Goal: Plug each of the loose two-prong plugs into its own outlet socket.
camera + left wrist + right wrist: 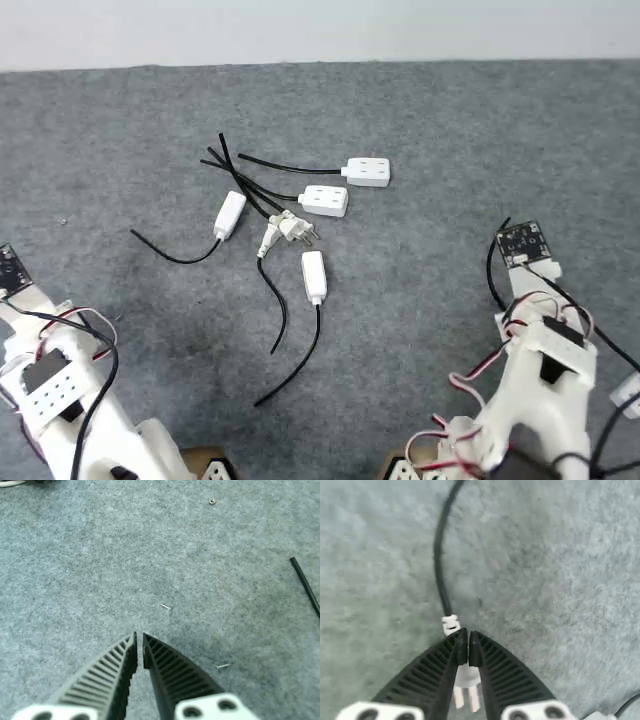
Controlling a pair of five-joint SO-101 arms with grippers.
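Note:
Two white outlet blocks (366, 171) (324, 200) lie mid-table on black cords. Beside them are two small two-prong plugs (297, 230) (269, 238) and two longer white cord ends (229, 215) (314, 275). The arms stand at the near corners, away from this cluster. My left gripper (139, 636) is shut and empty over bare carpet. My right gripper (468, 634) is shut. A white two-prong plug (466, 677) on a black cord (439, 555) shows in the narrow gap behind its fingers. The frames do not show whether the fingers touch it.
Grey carpet (440, 130) covers the table. Small loose screws (165, 606) (223, 666) and a nut (212, 501) lie near my left gripper, with a black cord end (305, 585) off to one side. A black cord (491, 272) curves beside the right arm.

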